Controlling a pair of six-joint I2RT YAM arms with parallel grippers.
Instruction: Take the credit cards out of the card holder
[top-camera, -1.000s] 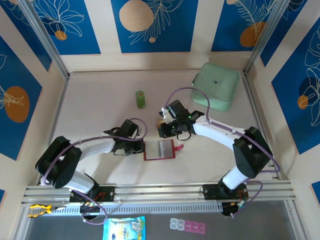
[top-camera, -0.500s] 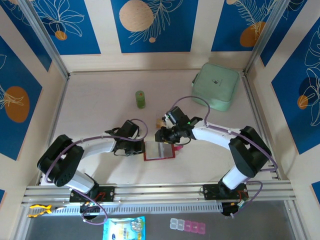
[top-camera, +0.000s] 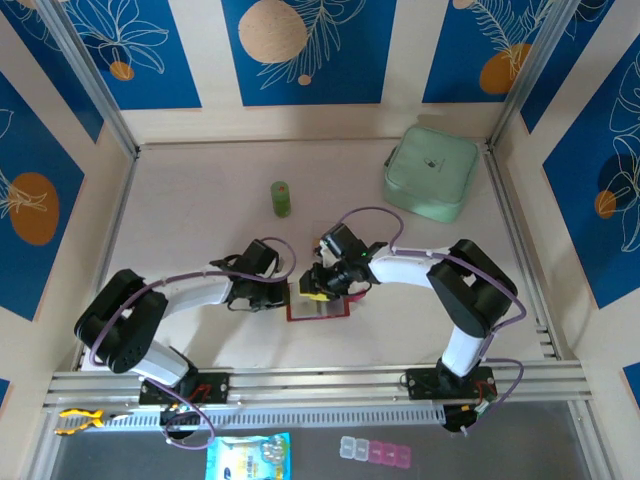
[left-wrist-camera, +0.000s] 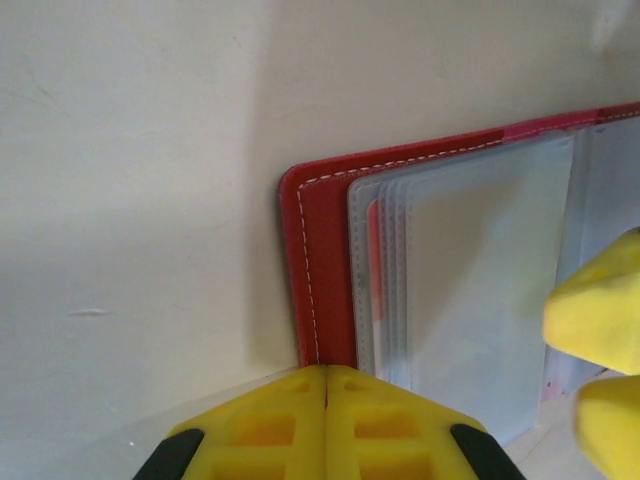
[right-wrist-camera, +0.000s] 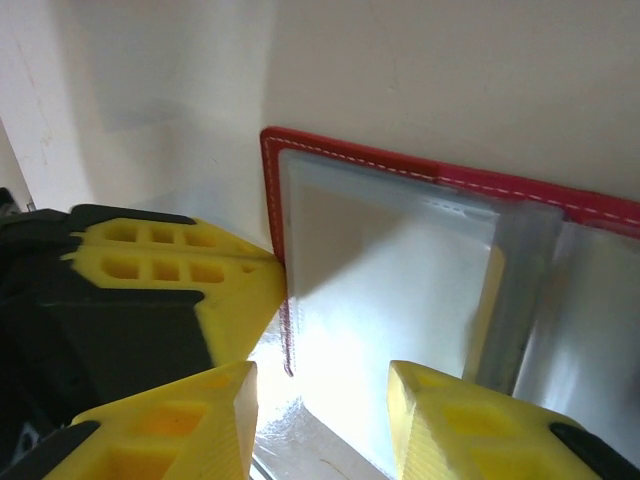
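Pale tabletop (top-camera: 200, 230), overhead view: the card holder (top-camera: 320, 308) lies open at lower centre, and I judge the left gripper (top-camera: 281, 297) is pinning its left edge.

Left wrist: its fingers are pressed together, and a reddish credit card (left-wrist-camera: 373, 270) sits in the pockets (left-wrist-camera: 480, 280).

Right wrist: the right gripper (right-wrist-camera: 320, 390) is moderately parted over the pockets, presumably to pinch a card.

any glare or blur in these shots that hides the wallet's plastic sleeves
Right wrist view: strong white glare on the clear plastic pockets of the flat red folding card holder, washing out their near edge inside the open right gripper. Left wrist view: pockets and white stitching are sharp, but the right gripper's yellow fingertips at the right edge are blurred blobs. Top external view: even light, no glare.
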